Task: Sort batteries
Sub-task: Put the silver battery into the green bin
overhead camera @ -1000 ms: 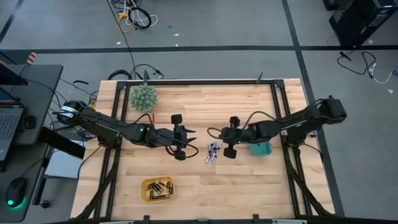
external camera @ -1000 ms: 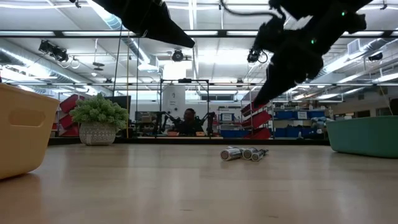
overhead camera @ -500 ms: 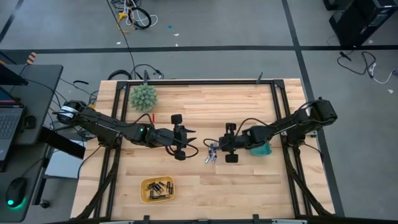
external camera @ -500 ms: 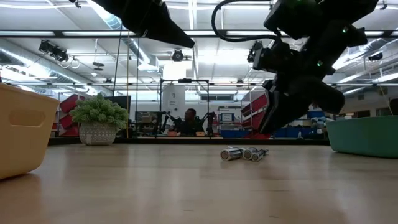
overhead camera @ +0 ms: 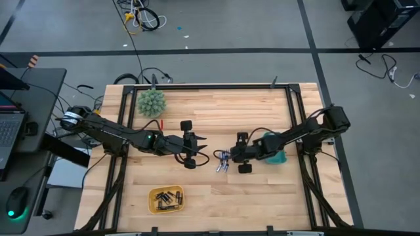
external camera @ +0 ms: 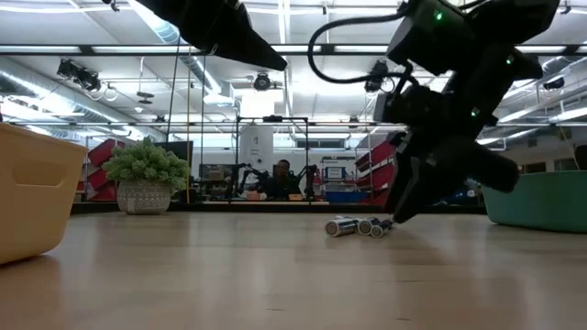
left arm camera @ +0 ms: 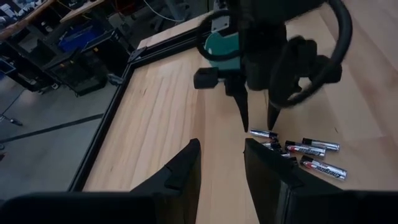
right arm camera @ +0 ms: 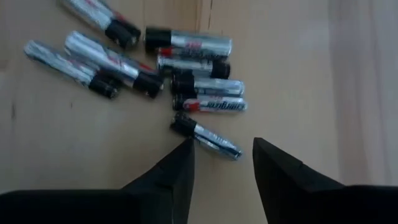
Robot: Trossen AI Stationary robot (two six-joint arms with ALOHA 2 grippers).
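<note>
My right gripper (overhead camera: 226,156) is low over the table (overhead camera: 249,190), fingers parted by a narrow gap and holding nothing. Directly ahead of its tips lies the loose cluster of silver-and-black batteries (right arm camera: 180,81); the nearest cell (right arm camera: 206,135) lies slantwise just off the fingertips (right arm camera: 180,158), apart from them, with the rest fanned out beyond it, several touching side by side. In the low view the gripper (external camera: 396,218) points down at a slant, with its tips just beside the little heap (external camera: 359,225) on the wood.

Behind the right gripper, close against its arm, sits the teal bin (overhead camera: 275,155).

On the far side of the batteries from my right tool, the left gripper (overhead camera: 205,148) hovers near them with its fingers a little apart and nothing between them. From its wrist camera I see the right gripper's two tips (left arm camera: 256,118) coming down at the edge of the pile (left arm camera: 297,152).

Farther off, beyond the left gripper toward the front edge, the yellow tray (overhead camera: 166,199) holds a batch of dark batteries (overhead camera: 166,197). Farthest from both tools, by the back left corner, stands the spiky green plant (overhead camera: 151,102).
</note>
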